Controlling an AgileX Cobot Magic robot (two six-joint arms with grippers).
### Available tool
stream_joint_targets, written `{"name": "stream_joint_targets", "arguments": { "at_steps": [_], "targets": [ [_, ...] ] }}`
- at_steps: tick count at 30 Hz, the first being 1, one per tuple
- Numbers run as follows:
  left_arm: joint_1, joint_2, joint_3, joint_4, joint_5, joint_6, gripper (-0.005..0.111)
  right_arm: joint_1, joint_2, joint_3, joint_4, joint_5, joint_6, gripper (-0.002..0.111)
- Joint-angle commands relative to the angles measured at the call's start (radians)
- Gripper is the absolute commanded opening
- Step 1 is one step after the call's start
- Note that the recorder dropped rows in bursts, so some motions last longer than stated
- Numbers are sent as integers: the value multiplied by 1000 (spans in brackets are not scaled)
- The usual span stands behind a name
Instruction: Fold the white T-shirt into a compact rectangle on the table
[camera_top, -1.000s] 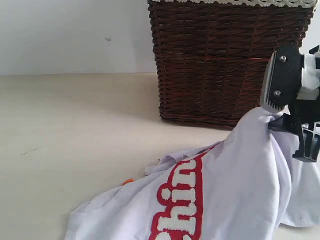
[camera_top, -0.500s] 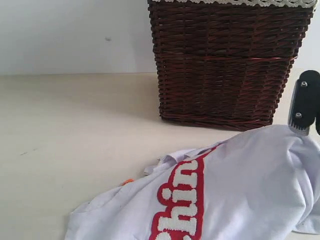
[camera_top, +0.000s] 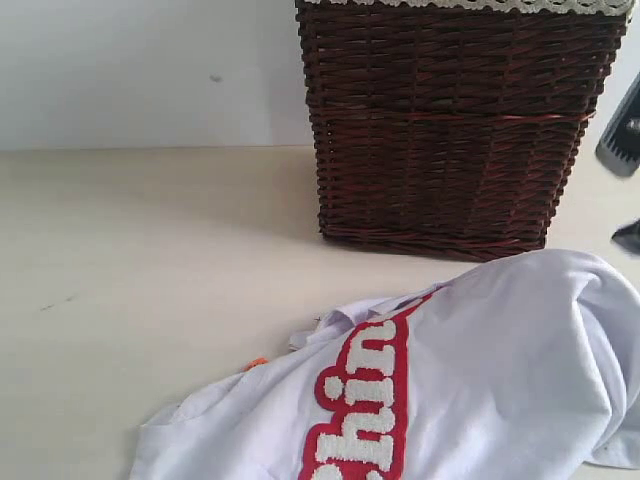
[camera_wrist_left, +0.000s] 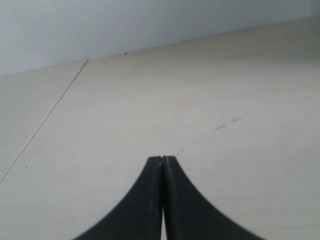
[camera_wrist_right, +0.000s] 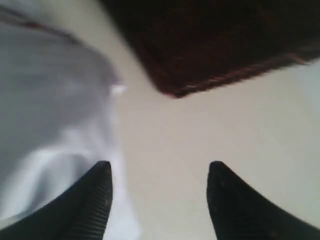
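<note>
While the left gripper (camera_wrist_left: 162, 159) sits with its fingers pinched together, empty, over bare table (camera_wrist_left: 150, 100), the right gripper (camera_wrist_right: 159, 167) has its fingers spread apart with nothing between them, off by the wicker basket (camera_top: 450, 130). The white T-shirt (camera_top: 480, 380) lies in a crumpled heap on the table in front of the basket. Its red-outlined letters (camera_top: 365, 400) face up and the orange tag (camera_top: 256, 363) peeks out at its edge. Cloth sits just beside one right finger; can't tell if it touches.
</note>
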Motion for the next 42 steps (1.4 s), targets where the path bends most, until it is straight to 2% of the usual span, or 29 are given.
{"name": "stream_joint_targets", "arguments": {
  "at_steps": [1, 2, 4, 7, 13, 23, 26, 29, 31, 32, 36, 42],
  "targets": [
    [-3, -7, -4, -10, -6, -3, 0, 1, 26, 1, 511, 416, -632, 52],
    [-3, -7, -4, -10, -6, -3, 0, 1, 35, 12, 592, 506, -736, 53],
    [-3, -7, -4, -10, -6, -3, 0, 1, 40, 59, 716, 506, -851, 53],
    [-3, -7, -4, -10, -6, -3, 0, 1, 70, 146, 767, 506, -954, 53],
    [-3, -7, -4, -10, -6, -3, 0, 1, 189, 276, 719, 226, -1094, 53],
    [-3, -7, -4, -10, -6, -3, 0, 1, 271, 311, 729, 19, -1296, 52],
    [-3, -7, -4, -10, -6, -3, 0, 1, 305, 327, 725, 21, -1342, 45],
    [-3, -7, -4, -10, -6, -3, 0, 1, 312, 327, 732, 6, -1363, 23],
    [-3, -7, -4, -10, -6, -3, 0, 1, 308, 325, 765, -59, -1372, 5],
    [-3, -7, -4, -10, -6, -3, 0, 1, 308, 325, 805, -104, -1393, 0],
    [-3, -7, -4, -10, -6, -3, 0, 1, 315, 312, 1012, -268, -1489, 0],
    [-3, -7, -4, -10, -6, -3, 0, 1, 376, 222, 1266, -329, -1489, 0]
  ]
}}
